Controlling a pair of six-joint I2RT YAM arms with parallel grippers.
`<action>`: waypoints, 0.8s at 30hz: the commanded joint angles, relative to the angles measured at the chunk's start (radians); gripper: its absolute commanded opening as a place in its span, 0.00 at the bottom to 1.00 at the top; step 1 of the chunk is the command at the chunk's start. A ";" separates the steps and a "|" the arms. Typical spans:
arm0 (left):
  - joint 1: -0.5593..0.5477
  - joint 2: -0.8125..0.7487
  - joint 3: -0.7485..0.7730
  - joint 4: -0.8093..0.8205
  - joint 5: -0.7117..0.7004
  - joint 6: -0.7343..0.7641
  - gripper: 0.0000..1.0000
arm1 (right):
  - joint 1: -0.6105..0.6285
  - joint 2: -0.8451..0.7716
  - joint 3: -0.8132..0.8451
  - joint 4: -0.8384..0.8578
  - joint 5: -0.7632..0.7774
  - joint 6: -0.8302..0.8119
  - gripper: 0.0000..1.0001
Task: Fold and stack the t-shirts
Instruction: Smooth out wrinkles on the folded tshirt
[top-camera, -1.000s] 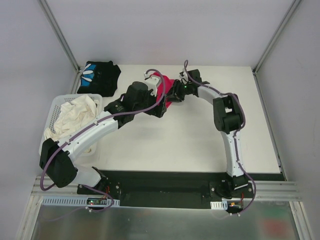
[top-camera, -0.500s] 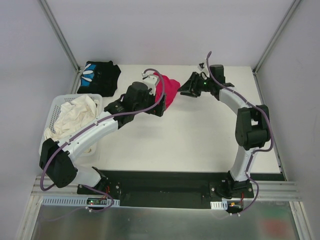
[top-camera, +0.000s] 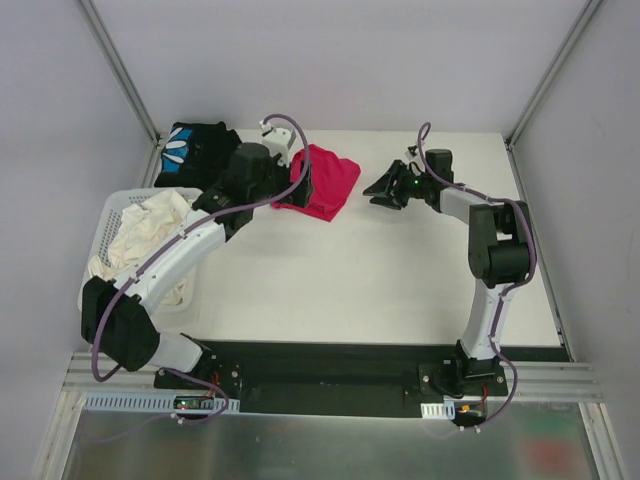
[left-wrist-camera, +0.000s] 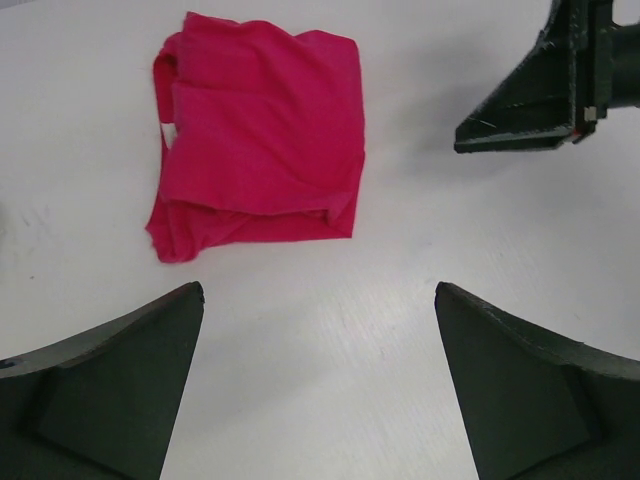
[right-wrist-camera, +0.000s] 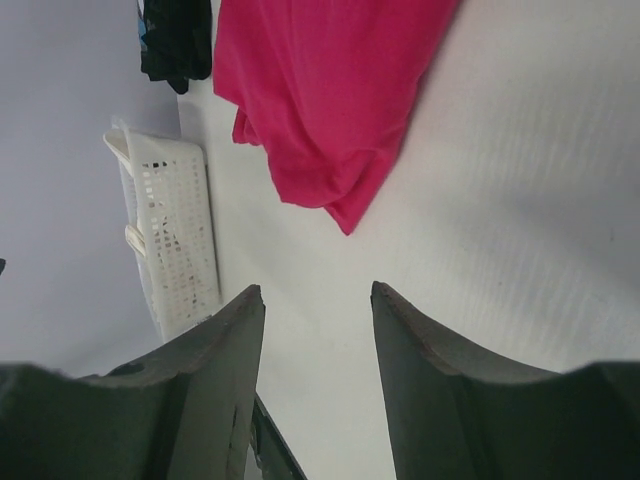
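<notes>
Two arms rise from the near edge of the white table (top-camera: 380, 280) and reach toward its far half. On the near left stands a white lattice basket (top-camera: 108, 215) with pale cloth (top-camera: 145, 230) heaped in it.

Farther back, the left gripper (left-wrist-camera: 320, 290) hangs just left of the magenta t-shirt (top-camera: 325, 180). Its fingers are spread wide, with only bare table between them and nothing held. The right gripper (right-wrist-camera: 315, 290) sits on the shirt's other side, a little apart from it. Its fingers are parted about halfway and are likewise empty.

The magenta shirt lies flat on the table between the two grippers, touched by neither. It is folded into a layered packet only slightly longer than wide. Its near and far edges run roughly left to right across the table, skewed so that their right ends sit nearer. Which end is the collar cannot be told.

Farthest off, in the far-left corner, the black t-shirt (top-camera: 205, 150) lies bunched, its blue-and-white print toward the left. It lies apart from the magenta shirt.
</notes>
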 joint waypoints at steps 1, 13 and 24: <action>0.070 0.098 0.135 -0.092 0.070 0.062 0.99 | -0.014 0.025 0.009 0.131 -0.045 0.060 0.50; 0.113 0.366 0.367 -0.364 -0.280 0.089 0.99 | -0.017 -0.022 -0.004 0.137 -0.068 0.064 0.52; 0.271 0.619 0.603 -0.441 -0.278 -0.036 0.99 | -0.015 -0.247 -0.290 0.184 -0.078 0.047 0.52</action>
